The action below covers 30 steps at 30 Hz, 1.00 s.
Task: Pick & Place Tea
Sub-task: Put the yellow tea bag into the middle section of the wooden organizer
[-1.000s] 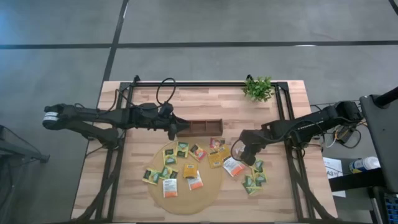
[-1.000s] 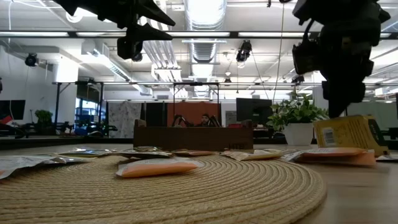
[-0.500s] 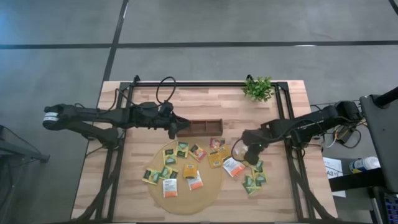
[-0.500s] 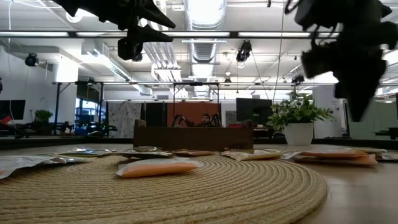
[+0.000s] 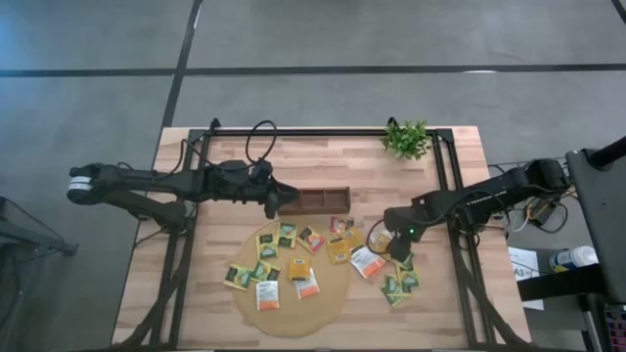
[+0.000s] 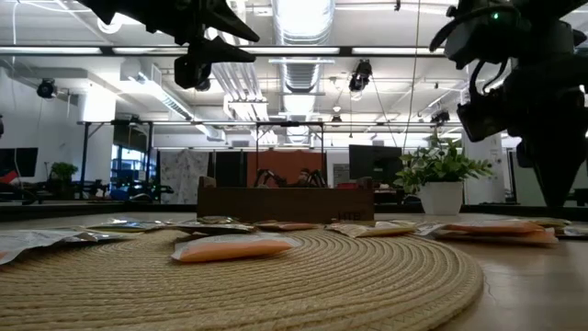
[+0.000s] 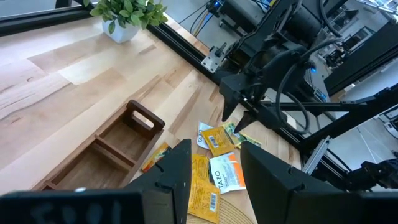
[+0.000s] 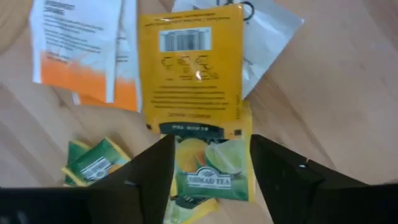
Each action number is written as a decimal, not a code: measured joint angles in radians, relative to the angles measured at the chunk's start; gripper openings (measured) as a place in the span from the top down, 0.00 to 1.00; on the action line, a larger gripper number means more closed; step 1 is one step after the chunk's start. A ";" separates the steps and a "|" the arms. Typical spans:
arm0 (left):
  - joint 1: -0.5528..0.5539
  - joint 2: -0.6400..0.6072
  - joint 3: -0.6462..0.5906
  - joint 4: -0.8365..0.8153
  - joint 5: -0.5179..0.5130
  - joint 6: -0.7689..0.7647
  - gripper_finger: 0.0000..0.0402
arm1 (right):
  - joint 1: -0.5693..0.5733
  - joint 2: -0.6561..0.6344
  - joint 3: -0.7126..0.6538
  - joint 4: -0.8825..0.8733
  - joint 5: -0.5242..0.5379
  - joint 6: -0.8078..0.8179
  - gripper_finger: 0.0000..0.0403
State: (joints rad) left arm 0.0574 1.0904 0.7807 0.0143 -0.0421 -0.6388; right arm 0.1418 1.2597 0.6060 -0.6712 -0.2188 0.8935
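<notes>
Two dark arms over a wooden table (image 5: 323, 156). Round tan mat (image 5: 293, 311) near its front edge, strewn with tea sachets (image 5: 288, 266), more spilling right of mat. Left gripper (image 7: 214, 180) behind mat, above brown tray (image 5: 315, 199), fingers apart, empty. Right gripper (image 8: 211, 177) right of mat, fingers apart over yellow sachet (image 8: 193, 68), holding nothing.

We saw a dark brown three-compartment tray (image 5: 314, 200) lying near the middle of the wooden table (image 5: 323, 156). A round tan woven mat (image 5: 293, 303) lay just in front of the tray, and a small green potted plant (image 5: 407, 139) stood well beyond the tray, at the table's far edge.
</notes>
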 joint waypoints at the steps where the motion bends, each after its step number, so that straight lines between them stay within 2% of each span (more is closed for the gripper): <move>1: 0.000 0.000 0.000 0.000 0.000 0.000 0.67 | -0.004 0.000 -0.010 0.008 0.000 0.001 0.47; 6: 0.000 0.000 0.000 0.000 0.000 0.008 0.67 | -0.035 0.000 -0.066 0.100 0.001 0.004 0.46; 11: 0.000 0.000 0.000 0.000 0.000 0.006 0.67 | -0.052 0.000 -0.074 0.196 -0.029 0.001 0.50; 19: 0.000 0.000 0.000 0.000 0.001 0.004 0.67 | -0.051 0.014 -0.105 0.200 -0.061 0.022 0.61; 26: 0.000 0.000 0.000 -0.005 0.000 0.002 0.67 | -0.051 0.016 -0.117 0.305 -0.094 0.034 0.63; 30: 0.000 0.000 0.000 -0.011 0.000 0.002 0.67 | -0.051 0.060 -0.117 0.344 -0.095 0.042 0.63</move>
State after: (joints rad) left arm 0.0577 1.0904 0.7807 0.0036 -0.0418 -0.6365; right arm 0.0906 1.3197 0.4889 -0.3270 -0.3142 0.9356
